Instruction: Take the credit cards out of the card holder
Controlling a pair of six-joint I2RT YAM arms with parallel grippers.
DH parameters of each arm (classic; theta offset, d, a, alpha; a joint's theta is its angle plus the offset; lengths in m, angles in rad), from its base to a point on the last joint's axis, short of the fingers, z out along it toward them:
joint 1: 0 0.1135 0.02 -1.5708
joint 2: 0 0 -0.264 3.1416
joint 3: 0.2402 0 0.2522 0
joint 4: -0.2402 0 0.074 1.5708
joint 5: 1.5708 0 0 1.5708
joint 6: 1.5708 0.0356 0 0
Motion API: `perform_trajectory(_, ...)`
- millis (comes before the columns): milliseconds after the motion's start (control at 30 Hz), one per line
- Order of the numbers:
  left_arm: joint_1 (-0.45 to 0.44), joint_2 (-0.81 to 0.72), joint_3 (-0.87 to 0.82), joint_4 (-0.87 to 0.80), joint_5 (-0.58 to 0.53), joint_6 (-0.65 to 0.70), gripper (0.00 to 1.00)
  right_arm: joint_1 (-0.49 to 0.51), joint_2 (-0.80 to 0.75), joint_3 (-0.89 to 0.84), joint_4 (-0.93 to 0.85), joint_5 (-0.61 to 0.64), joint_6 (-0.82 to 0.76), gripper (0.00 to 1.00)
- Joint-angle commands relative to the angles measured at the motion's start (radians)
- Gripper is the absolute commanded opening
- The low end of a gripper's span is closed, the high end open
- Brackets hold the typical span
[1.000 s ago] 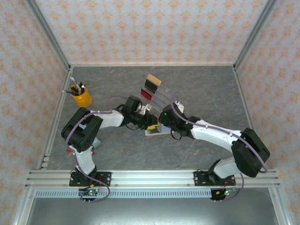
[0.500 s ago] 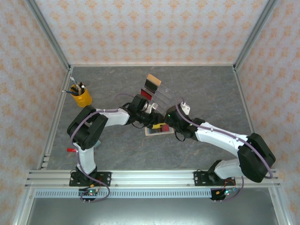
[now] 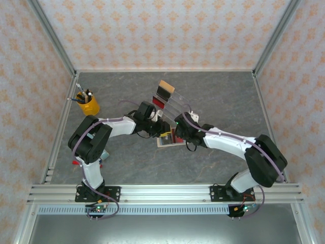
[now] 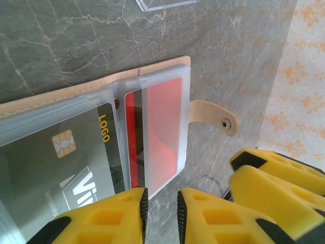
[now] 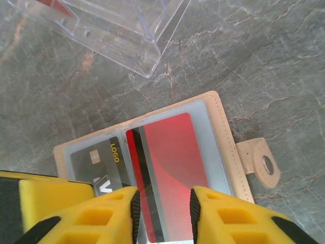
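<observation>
Surface: grey marbled table (image 3: 228, 96); patterned walls (image 3: 167, 30) | card holder (image 5: 228, 147) open flat mid-table; red card (image 5: 170, 168) sleeved inside | left gripper (image 4: 161, 213) jaws narrowly apart beside it; right gripper (image 5: 163, 213) jaws spread over red card

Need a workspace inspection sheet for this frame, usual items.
Surface: grey marble table, no spills seen.
Job's things: holder open flat; red card and grey card sleeved inside.
Clutter: acrylic stand holding three cards; yellow pen cup.
End effectors: left narrowly parted at holder's edge; right parted over red card.
Cables: purple cables along both arms, no snag seen.
Surroundings: patterned walls, aluminium frame.
</observation>
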Motion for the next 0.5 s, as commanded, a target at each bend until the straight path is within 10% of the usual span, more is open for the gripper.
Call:
perform_trajectory(0, -0.001, -0.003, -0.005, -0.027, -0.027, -0.008, 0.23, -0.005, 0.041, 0.032, -0.037, -0.013, -0.004, 0.31)
perform_trajectory(467, -0.025, 0.032, 0.046, -0.067, -0.021, 0.011, 0.21, -0.019, 0.149, 0.054, -0.074, -0.004, 0.015, 0.32)
